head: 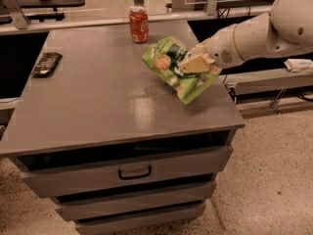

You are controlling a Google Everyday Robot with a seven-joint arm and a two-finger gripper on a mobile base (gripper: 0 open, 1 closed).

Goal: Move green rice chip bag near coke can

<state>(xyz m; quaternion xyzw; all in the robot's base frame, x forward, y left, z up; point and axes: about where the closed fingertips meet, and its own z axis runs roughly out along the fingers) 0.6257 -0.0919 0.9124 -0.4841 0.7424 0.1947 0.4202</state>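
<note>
The green rice chip bag (168,65) is a crinkly light-green pouch held tilted just above the right part of the grey table top (98,97). My gripper (194,62) comes in from the right on a white arm and is shut on the bag's right half. The coke can (139,25), red with a silver top, stands upright at the table's back edge, a short way up and left of the bag. The bag and the can are apart.
A black remote-like device (46,64) lies near the table's left edge. The table has drawers (132,170) at the front. Shelving and other furniture stand behind, and the right table edge lies under my arm.
</note>
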